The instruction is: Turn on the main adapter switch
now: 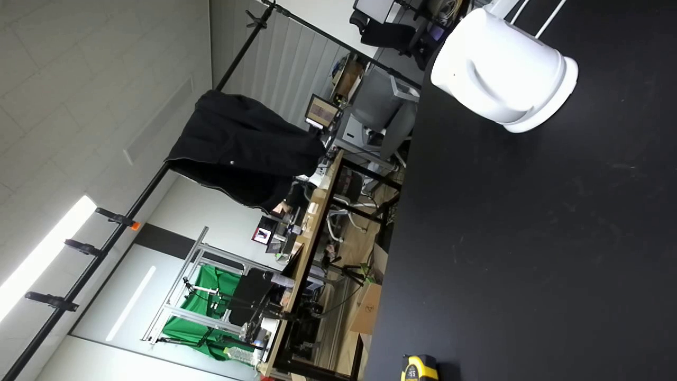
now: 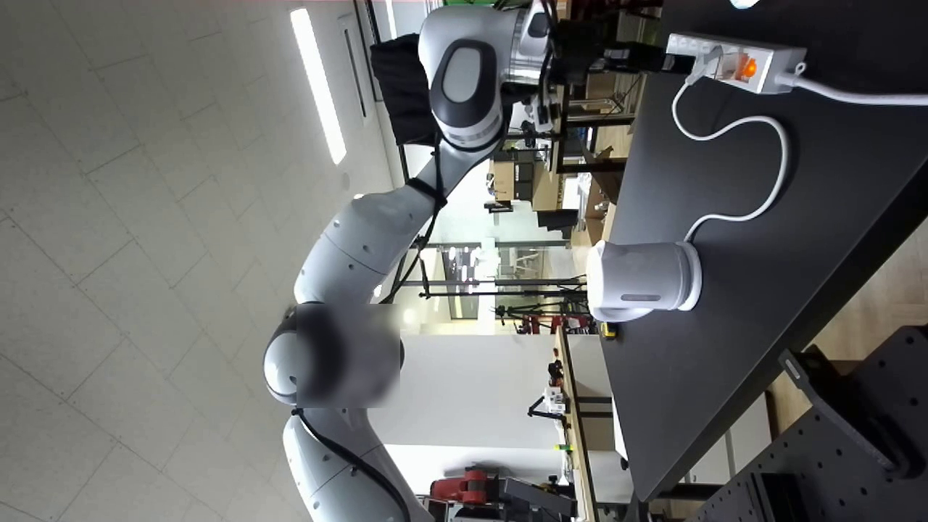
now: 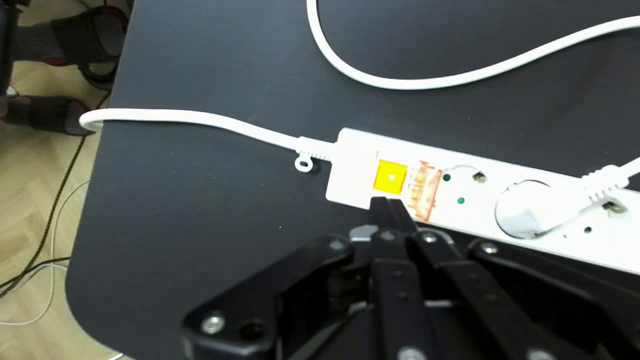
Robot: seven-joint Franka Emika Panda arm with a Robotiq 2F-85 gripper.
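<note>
The main adapter is a white power strip lying on the black table, seen in the wrist view [image 3: 467, 217] and in an exterior view [image 2: 783, 64]. Its switch is a square near the cord end. It looks bright yellow with a white spot in the wrist view [image 3: 390, 176] and glowing orange in an exterior view [image 2: 749, 68]. My gripper [image 3: 386, 201] is shut with nothing between its fingers. In the wrist view its tips appear just below the switch, over the strip's near edge. In an exterior view the gripper [image 2: 689, 64] is beside the strip. Contact cannot be told.
A white plug [image 3: 545, 207] sits in one socket of the strip. Its cord [image 2: 783, 159] runs to a white kettle [image 2: 645, 275]. The strip's own white cord [image 3: 200, 117] crosses the table edge. A yellow tape measure [image 1: 420, 368] lies at the table's edge.
</note>
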